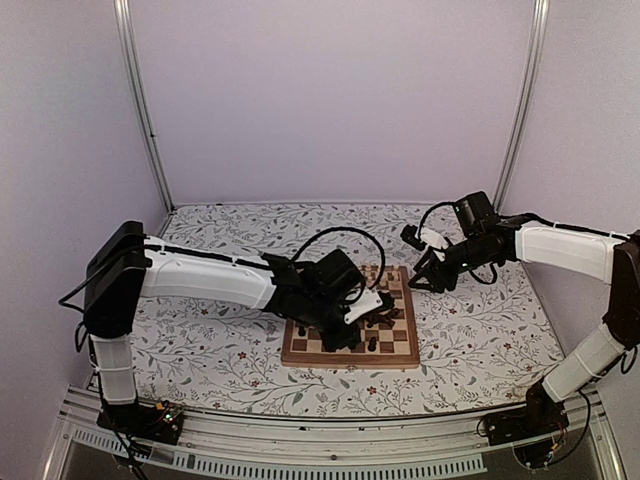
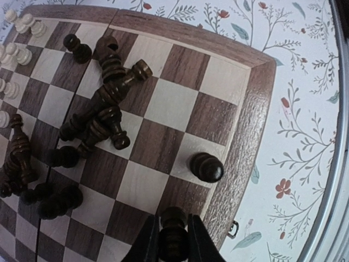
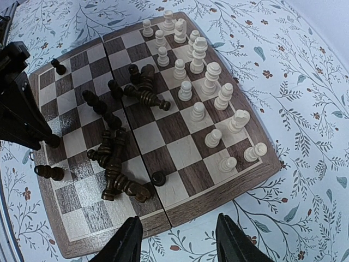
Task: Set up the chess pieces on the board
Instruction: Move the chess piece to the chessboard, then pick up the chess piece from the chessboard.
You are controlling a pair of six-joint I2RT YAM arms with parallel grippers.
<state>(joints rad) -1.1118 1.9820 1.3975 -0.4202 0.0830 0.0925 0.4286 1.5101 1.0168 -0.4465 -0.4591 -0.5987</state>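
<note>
The board (image 1: 350,360) lies between my arms. My left gripper (image 2: 173,240) is shut on a dark chess piece (image 2: 173,232), held upright just above a square by the board's rim (image 2: 248,120). A dark pawn (image 2: 207,167) stands one square further on. Several dark pieces (image 2: 103,114) lie tumbled in a heap mid-board. Pale pieces (image 3: 207,82) stand in two rows along the opposite side. My right gripper (image 3: 177,245) is open and empty, hovering over the table just off the board's edge (image 3: 218,202). In the top view it (image 1: 425,275) is at the board's far right corner.
The floral table surface (image 1: 220,350) surrounds the board. The left arm's wrist (image 3: 16,109) looms over the dark side of the board. A metal latch (image 2: 233,229) sits on the board's rim. White enclosure walls and metal posts (image 1: 140,100) ring the table.
</note>
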